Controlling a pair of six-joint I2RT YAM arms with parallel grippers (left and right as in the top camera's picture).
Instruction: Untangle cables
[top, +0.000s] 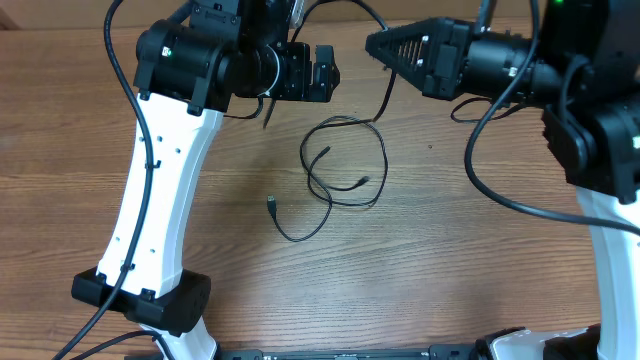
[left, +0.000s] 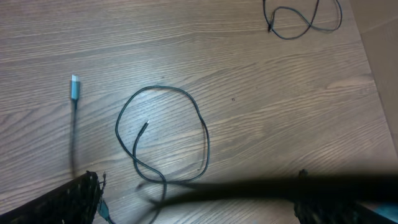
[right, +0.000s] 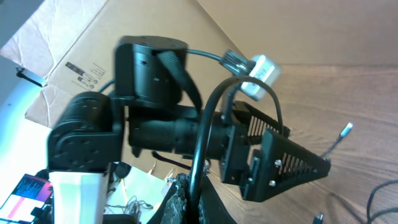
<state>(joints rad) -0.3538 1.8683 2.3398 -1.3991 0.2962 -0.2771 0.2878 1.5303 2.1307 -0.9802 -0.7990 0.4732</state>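
A thin black cable (top: 384, 160) lies looped on the wooden table between the arms, with a plug end (top: 272, 203) to its lower left. In the left wrist view the loop (left: 206, 138) lies ahead, with a silver-tipped plug (left: 74, 87) to its left. My right gripper (top: 374, 43) (right: 189, 200) is shut on a thicker black cable (right: 205, 124) that arcs over towards the left gripper. My left gripper (top: 325, 70) (left: 198, 186) is open above the table. A blurred black cable (left: 261, 186) crosses between its fingers; I cannot tell whether it touches them.
A second small tangle of cable (left: 308, 23) lies far off at the table's edge. A cardboard box (right: 93, 50) stands behind the table. The left gripper's fingers (right: 292, 163) are close in front of the right wrist. White arm bases flank the table (top: 480, 270).
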